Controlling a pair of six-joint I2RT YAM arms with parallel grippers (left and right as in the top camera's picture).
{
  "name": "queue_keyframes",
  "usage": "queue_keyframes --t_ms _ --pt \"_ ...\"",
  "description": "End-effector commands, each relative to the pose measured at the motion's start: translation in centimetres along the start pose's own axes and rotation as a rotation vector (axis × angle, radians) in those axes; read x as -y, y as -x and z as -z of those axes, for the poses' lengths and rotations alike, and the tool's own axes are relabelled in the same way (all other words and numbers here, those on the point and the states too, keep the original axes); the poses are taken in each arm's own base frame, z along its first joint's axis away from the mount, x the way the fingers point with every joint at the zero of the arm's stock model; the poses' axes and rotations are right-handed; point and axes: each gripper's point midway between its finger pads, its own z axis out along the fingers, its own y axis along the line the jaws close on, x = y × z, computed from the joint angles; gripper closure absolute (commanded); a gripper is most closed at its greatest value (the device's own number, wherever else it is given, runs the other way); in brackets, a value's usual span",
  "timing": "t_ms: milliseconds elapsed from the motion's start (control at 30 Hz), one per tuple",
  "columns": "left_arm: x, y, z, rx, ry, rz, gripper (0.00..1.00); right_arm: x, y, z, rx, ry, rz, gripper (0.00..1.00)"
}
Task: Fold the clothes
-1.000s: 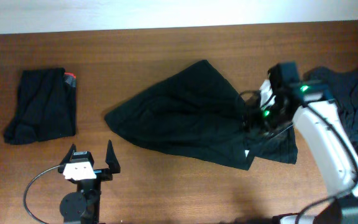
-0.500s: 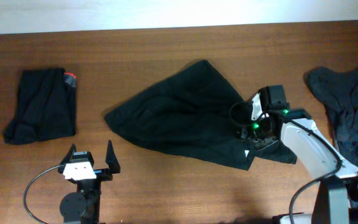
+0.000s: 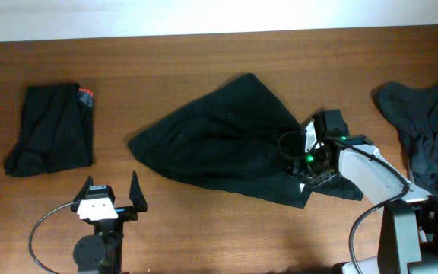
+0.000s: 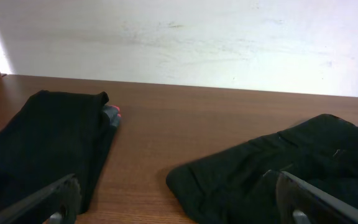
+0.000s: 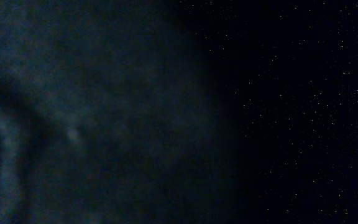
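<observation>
The left pincer [image 3: 112, 183] is wide open, empty; the right pincer [image 3: 312, 158] sits on the black clothes [image 3: 219, 144], cannot tell its grip

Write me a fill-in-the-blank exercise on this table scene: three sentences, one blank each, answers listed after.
1. The folded garment at far left carries a small ____ tag.
2. The left gripper stands ____ and holds nothing.
3. The right gripper is down at the ____ edge of the spread garment.

Missing words: red; open; right.
</observation>
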Motion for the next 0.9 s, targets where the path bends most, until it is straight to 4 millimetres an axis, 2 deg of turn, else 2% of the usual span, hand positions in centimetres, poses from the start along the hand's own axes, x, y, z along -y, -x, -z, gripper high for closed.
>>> queue_keyframes --t_ms 0,233,333,600,700,867 --pt "0.0 -0.1 0.0 0.004 0.002 0.002 0.01 -0.1 -0.2 -0.3 -0.01 0.005 -0.002 0.49" --pt "0.0 -0.1 0.0 0.004 0.002 0.002 0.01 -0.5 -0.3 -0.4 -0.009 0.008 0.02 0.49" --pt "0.0 -0.1 0.0 0.004 0.002 0.002 0.01 -0.9 0.2 -0.2 0.009 0.015 0.072 0.43" --pt "0.0 -0.1 0.0 0.002 0.002 0.002 0.01 -2.3 1.9 2.5 0.003 0.016 0.101 0.4" --pt "0.0 -0.1 0.0 0.002 0.002 0.002 0.01 -2.4 2.0 2.8 0.0 0.015 0.1 0.4" --pt "0.0 -0.1 0.0 0.002 0.002 0.002 0.01 -1.9 1.1 2.2 -0.022 0.005 0.094 0.4"
